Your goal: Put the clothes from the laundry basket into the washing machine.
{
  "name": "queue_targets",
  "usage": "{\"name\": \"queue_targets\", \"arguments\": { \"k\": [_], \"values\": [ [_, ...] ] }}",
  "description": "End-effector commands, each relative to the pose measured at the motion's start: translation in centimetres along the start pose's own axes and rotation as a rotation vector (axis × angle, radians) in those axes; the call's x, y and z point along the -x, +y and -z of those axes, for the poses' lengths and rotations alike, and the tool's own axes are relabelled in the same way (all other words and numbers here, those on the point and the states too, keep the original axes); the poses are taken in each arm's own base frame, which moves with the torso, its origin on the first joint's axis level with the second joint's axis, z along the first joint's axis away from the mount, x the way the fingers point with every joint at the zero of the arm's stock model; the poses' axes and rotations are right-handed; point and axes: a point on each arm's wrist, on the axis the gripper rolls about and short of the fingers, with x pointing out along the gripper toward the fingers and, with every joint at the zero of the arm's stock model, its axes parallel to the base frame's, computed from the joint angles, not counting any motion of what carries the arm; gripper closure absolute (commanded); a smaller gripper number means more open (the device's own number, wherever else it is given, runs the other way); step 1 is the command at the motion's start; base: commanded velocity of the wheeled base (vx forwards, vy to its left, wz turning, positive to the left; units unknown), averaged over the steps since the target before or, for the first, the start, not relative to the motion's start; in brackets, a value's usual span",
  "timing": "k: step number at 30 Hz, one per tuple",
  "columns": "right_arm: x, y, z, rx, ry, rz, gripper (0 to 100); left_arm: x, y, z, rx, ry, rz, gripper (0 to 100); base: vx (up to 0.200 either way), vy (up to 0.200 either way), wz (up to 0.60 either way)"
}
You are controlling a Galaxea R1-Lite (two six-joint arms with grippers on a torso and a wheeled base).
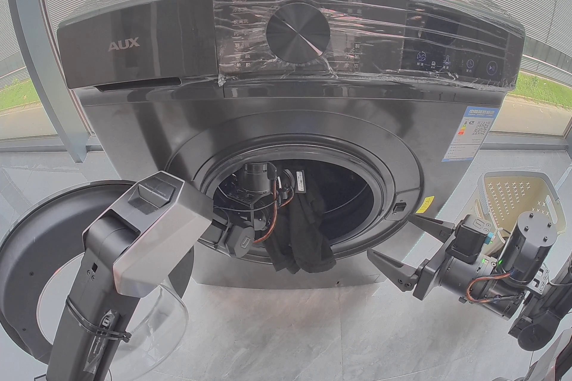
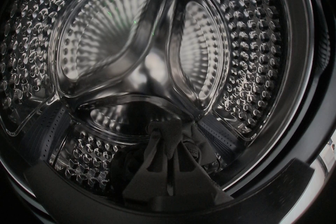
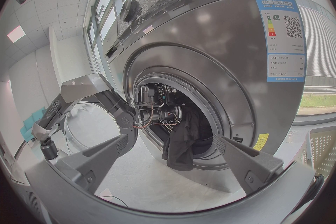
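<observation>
Black cloth, a limp and crumpled garment [image 1: 304, 236], hung half in and half out of the washing machine [image 1: 333, 102], draped over the lower rim of its round opening (the door [image 1: 36, 245] stood wide open on the left). The left gripper [image 2: 170, 140] sat inside the steel drum [image 2: 105, 35], pinched onto a fold of that garment. The right gripper [image 1: 389, 234] hovered near the machine's front, fingers spread apart and holding nothing, beside the pale perforated laundry basket [image 1: 518, 197].

You've got a pale, marbled tile floor [image 1: 286, 328]. The washing machine [image 1: 149, 120] stands on it at the far middle, and the laundry basket [image 1: 515, 194] sits just right of it.
</observation>
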Motion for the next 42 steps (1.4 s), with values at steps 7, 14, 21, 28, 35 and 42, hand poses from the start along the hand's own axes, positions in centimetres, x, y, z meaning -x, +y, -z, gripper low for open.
{"name": "queue_targets", "arguments": {
  "k": [7,14,21,28,35,42],
  "values": [
    [0.0,0.0,0.0,0.000,-0.001,-0.002,0,0.5,0.0,1.0,-0.005,0.036,-0.001,0,0.000,0.000,0.00],
    [0.0,0.0,0.0,0.000,-0.002,-0.001,0,4.2,-1.2,2.6,-0.035,0.225,0.084,0,0.000,0.000,0.00],
    [0.0,0.0,0.1,-0.001,0.006,0.000,0,6.3,-1.7,4.9,-0.052,0.345,0.160,0,0.000,0.000,0.00],
    [0.0,0.0,0.1,-0.001,0.006,-0.002,0,6.1,-1.0,7.9,-0.093,0.396,0.153,0,0.000,0.000,0.00],
    [0.0,0.0,0.1,-0.001,0.005,-0.002,0,5.6,-0.7,8.9,-0.110,0.395,0.148,0,0.000,0.000,0.00],
    [0.0,0.1,0.1,0.000,0.006,-0.004,0,5.3,-0.7,8.7,-0.108,0.382,0.141,100,0.000,0.000,0.00]
  ]
}}
